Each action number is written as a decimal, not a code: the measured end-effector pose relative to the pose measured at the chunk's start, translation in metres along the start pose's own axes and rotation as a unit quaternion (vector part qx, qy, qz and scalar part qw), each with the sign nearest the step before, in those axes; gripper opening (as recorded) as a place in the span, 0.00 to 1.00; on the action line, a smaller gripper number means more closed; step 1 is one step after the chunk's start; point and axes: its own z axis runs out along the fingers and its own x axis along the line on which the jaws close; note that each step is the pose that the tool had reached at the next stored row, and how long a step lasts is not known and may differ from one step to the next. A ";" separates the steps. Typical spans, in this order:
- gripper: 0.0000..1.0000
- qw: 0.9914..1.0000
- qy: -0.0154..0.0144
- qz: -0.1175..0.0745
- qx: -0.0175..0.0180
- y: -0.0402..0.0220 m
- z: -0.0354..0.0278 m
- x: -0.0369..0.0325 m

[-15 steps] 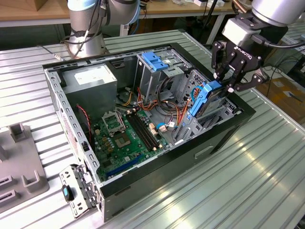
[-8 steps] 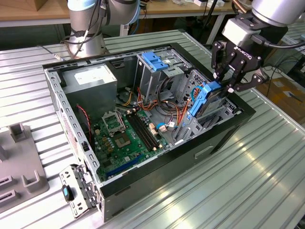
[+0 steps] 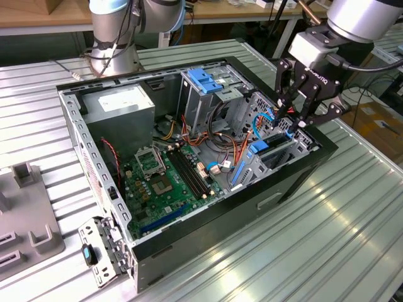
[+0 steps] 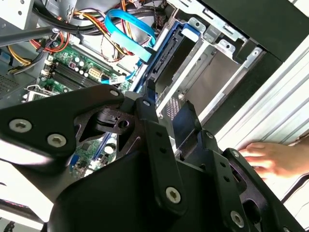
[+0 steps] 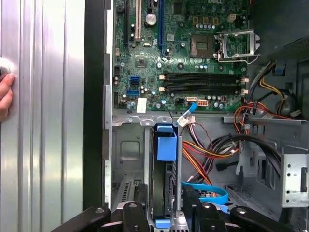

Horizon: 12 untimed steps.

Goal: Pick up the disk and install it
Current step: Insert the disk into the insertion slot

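Gripper (image 3: 291,121) narrowed to disk width, fingers (image 5: 141,205) open above upright disk (image 5: 167,186) standing in bay (image 5: 126,150) at case (image 3: 208,234) edge.

disk (image 5: 169,181) mostly hidden in bay (image 5: 129,159); hand (image 5: 5,94) cut off by edge

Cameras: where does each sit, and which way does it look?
Exterior view: off the arm, looking down into the open case; the arm and gripper show.
First wrist view: on the wrist, looking past the gripper at the disk and motherboard.
Second wrist view: on the wrist, looking past the gripper at the disk and cables.
Both wrist views share the gripper, disk and a hand beside the case.
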 end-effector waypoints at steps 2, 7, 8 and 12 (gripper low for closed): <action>0.42 1.000 0.000 0.000 0.000 0.0021 0.0046 0.0000; 0.42 1.000 0.000 0.000 0.000 0.0064 0.0150 -0.0001; 0.42 1.000 0.000 0.000 0.000 0.0070 0.0162 -0.0001; 0.42 1.000 0.000 0.000 0.000 0.0083 0.0213 -0.0002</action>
